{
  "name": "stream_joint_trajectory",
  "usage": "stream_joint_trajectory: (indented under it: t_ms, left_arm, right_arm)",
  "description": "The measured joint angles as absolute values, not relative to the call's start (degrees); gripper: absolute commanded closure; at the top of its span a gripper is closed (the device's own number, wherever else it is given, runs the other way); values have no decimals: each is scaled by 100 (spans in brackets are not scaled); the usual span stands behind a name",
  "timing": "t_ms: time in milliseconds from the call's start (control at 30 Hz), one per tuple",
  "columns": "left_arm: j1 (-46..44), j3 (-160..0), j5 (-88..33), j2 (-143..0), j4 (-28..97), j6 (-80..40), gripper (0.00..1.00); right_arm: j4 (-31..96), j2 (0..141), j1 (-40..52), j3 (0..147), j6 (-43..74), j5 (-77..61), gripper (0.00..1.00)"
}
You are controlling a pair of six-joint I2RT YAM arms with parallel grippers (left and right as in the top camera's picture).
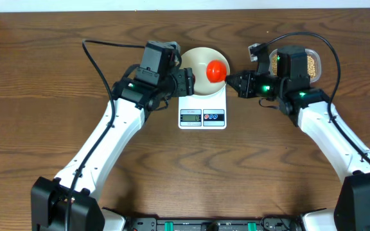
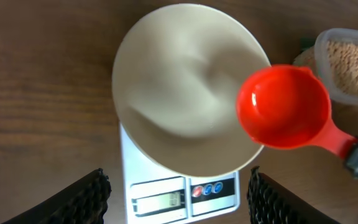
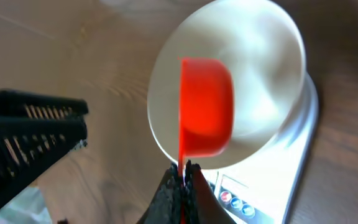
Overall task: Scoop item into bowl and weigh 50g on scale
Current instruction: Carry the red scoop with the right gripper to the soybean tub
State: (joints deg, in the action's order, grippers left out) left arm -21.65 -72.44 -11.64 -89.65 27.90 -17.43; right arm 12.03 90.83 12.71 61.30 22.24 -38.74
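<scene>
Filling the clear container (image 1: 322,67) at about 3 o'clock from the bowl, the beans (image 1: 311,62) are small, round, hard and light. They will likely roll and scatter freely, so they are better lifted by scoop than pinched. The white bowl (image 1: 198,64) sits on the scale (image 1: 202,117), whose display faces 6 o'clock, and no beans show inside it.

The red scoop (image 1: 216,70) hangs over the bowl's 3 o'clock rim. The right gripper (image 1: 233,80) is clamped tight on its thin handle, which looks like the sensible place to hold it. The left gripper (image 1: 188,82) stands wide apart at the bowl's 8 o'clock side with nothing between its fingers. The smooth bowl looks slippery and would best be steadied at its rim.

The left wrist view looks into the scoop's cup, which appears bare red, and shows the grain of the beans. The right wrist view shows the scoop edge-on and the pinch on the handle. Only the overhead view shows both arms on the tabletop (image 1: 44,128).
</scene>
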Motion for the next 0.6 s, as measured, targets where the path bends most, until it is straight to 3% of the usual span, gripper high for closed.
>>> stream_joint_trajectory:
  t_ms: [267,600]
  left_arm:
    - [-2108,-7244,-1166,-8965,2786,-766,27]
    - [-2108,-7244,-1291,-8965,2818,-152,27]
  right_arm:
    - [2759,9056,1260,7078,1636,-3540,99]
    - [3741,9004,1131,8145,1236,-3470,99]
